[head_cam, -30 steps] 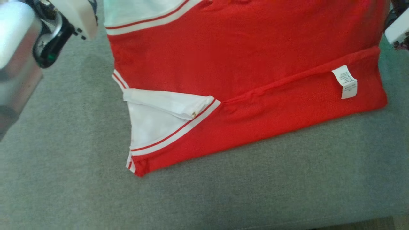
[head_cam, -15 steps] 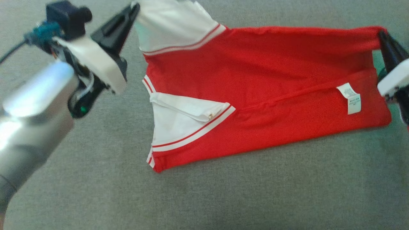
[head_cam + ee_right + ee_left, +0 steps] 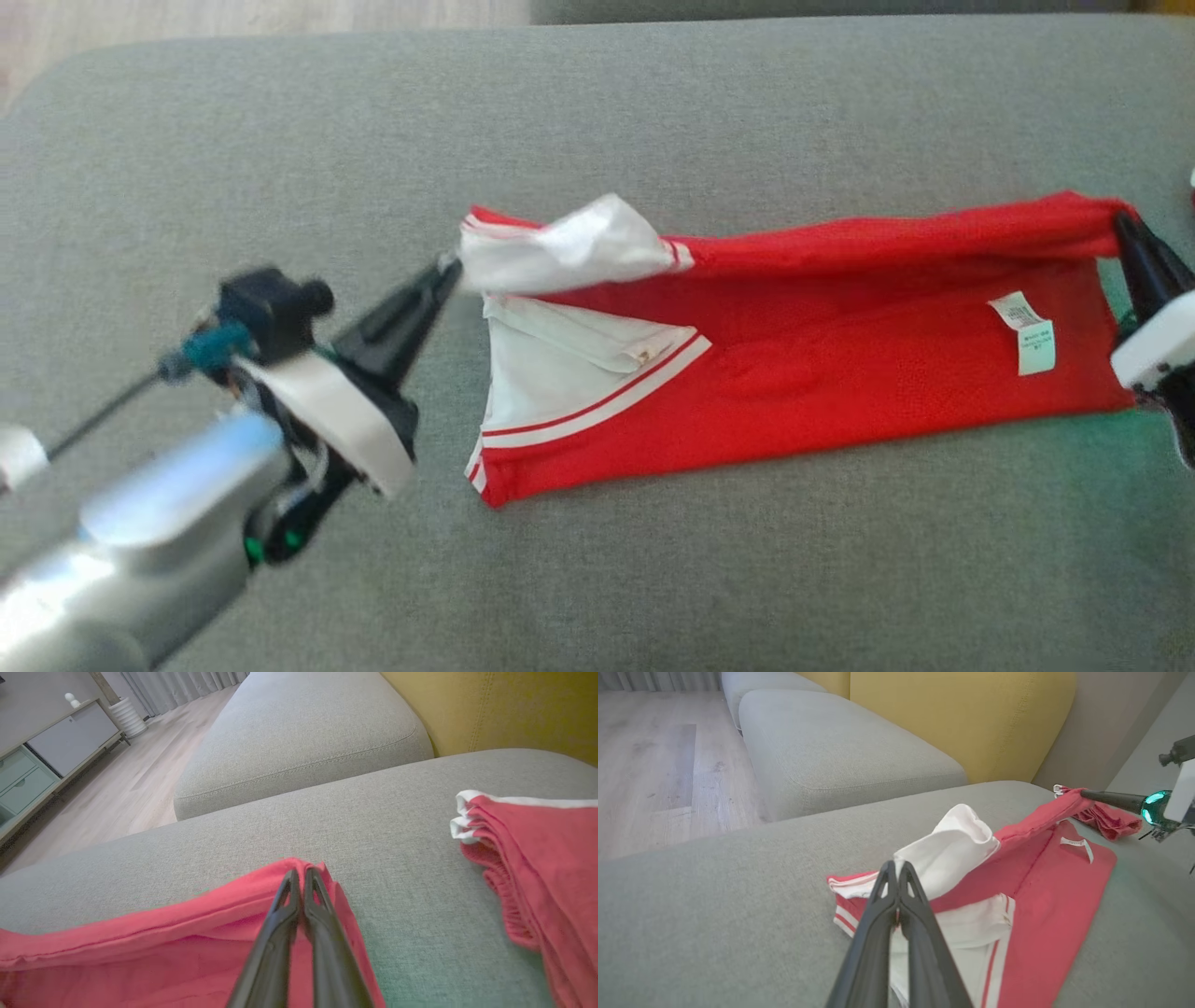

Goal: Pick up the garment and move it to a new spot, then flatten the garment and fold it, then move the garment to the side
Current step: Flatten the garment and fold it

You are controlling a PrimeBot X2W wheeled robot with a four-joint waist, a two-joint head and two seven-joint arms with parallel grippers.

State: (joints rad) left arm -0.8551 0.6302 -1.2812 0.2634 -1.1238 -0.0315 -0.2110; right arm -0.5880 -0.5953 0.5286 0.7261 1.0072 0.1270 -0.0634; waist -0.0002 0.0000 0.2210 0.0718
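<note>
A red garment (image 3: 822, 373) with white, red-striped sleeves and a white label lies folded lengthwise on the grey sofa cushion (image 3: 280, 168). My left gripper (image 3: 450, 271) is shut on the white sleeve corner at the garment's left end, seen bunched just beyond the left gripper (image 3: 894, 868) in the left wrist view. At the right end, my right gripper (image 3: 1120, 224) is shut on the red hem corner, and the right gripper (image 3: 299, 872) pinches a raised fold of the garment (image 3: 187, 952). The held edge hangs slack between both grippers, slightly above the lower layer.
Another bunched red cloth with white trim (image 3: 537, 858) lies on the cushion just right of the garment. A second grey cushion (image 3: 840, 751) and a yellow backrest (image 3: 962, 714) stand beyond. Wooden floor (image 3: 654, 756) lies off the cushion's left edge.
The head view has shifted, taking in more of the cushion. Both grippers, still shut on the garment's edge, have brought it further across over the near layer, so the garment looks narrower.
</note>
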